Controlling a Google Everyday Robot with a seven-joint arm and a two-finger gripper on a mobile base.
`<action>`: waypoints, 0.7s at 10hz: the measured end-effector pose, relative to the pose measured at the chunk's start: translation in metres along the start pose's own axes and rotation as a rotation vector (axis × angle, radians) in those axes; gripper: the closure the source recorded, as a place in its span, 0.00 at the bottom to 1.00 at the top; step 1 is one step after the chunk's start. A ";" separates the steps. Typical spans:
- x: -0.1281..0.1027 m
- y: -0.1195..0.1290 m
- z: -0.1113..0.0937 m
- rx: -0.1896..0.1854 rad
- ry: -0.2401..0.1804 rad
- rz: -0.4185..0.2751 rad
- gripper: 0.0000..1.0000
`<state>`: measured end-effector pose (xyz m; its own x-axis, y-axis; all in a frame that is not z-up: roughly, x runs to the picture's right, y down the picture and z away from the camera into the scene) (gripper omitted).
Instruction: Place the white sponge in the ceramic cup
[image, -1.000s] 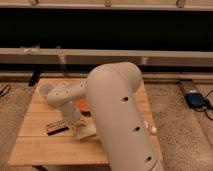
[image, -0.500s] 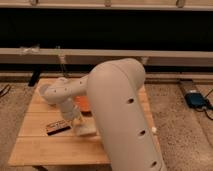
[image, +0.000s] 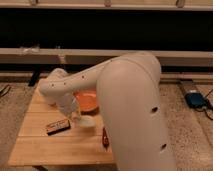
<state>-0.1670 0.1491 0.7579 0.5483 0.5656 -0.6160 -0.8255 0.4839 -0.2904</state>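
My gripper (image: 75, 114) hangs at the end of the pale arm over the middle of the wooden table (image: 35, 145), just left of the orange bowl. A pale off-white flat shape, which looks like the white sponge (image: 86, 121), hangs from the fingers of the shut gripper, held above the table. The ceramic cup is not in view; my arm covers much of the table's right side.
A shallow orange bowl (image: 88, 101) sits behind the gripper. A black-and-orange bar (image: 57, 127) lies to its left front. A small red object (image: 105, 138) shows by my arm near the front edge. A blue device (image: 195, 99) lies on the floor at right.
My arm's elbow has swung nearer and now covers more of the table's right side. The gripper has risen from the table beside the orange bowl, shifting only slightly sideways.
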 end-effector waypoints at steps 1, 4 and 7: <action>-0.006 0.002 -0.013 0.000 -0.029 0.013 1.00; -0.037 -0.001 -0.056 -0.025 -0.151 0.052 1.00; -0.082 -0.014 -0.086 -0.063 -0.276 0.078 1.00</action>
<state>-0.2119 0.0386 0.7497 0.4913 0.7641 -0.4181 -0.8686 0.3944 -0.3000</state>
